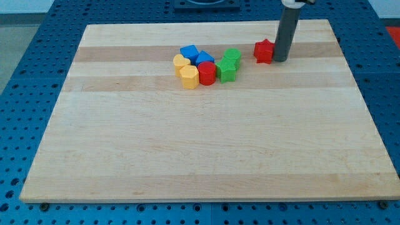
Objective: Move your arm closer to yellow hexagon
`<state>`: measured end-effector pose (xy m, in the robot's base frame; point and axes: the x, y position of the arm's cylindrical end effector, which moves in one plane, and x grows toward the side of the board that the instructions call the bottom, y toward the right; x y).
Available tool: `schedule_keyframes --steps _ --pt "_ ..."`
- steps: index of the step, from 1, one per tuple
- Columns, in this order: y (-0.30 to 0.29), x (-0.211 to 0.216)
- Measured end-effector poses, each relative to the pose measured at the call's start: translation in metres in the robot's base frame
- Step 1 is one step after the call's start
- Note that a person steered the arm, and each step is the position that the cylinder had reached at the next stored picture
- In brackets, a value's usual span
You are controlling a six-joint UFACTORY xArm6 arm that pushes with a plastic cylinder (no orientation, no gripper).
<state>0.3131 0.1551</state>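
We see a pale wooden board [206, 150] with lengthwise grain stripes, lying flat and filling most of the view. Around it on every side runs a blue perforated table surface [37, 56], dotted with regular holes. Even, soft light falls across both, with only faint shadows.

My rod stands nearly upright, entering from the view's top edge where its upper end is cut off, dark grey along its whole length, with my tip [280, 60] planted down at the surface directly beneath it.
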Motion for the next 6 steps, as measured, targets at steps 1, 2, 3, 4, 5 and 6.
schedule_keyframes --steps 1,2,3,4,5,6 --pt "-0.002 -0.015" --pt "-0.011 -0.026" --pt "-0.01 -0.029" --pt "0.007 -0.019" --pt "0.011 -0.002" --pt "-0.006 -0.003"
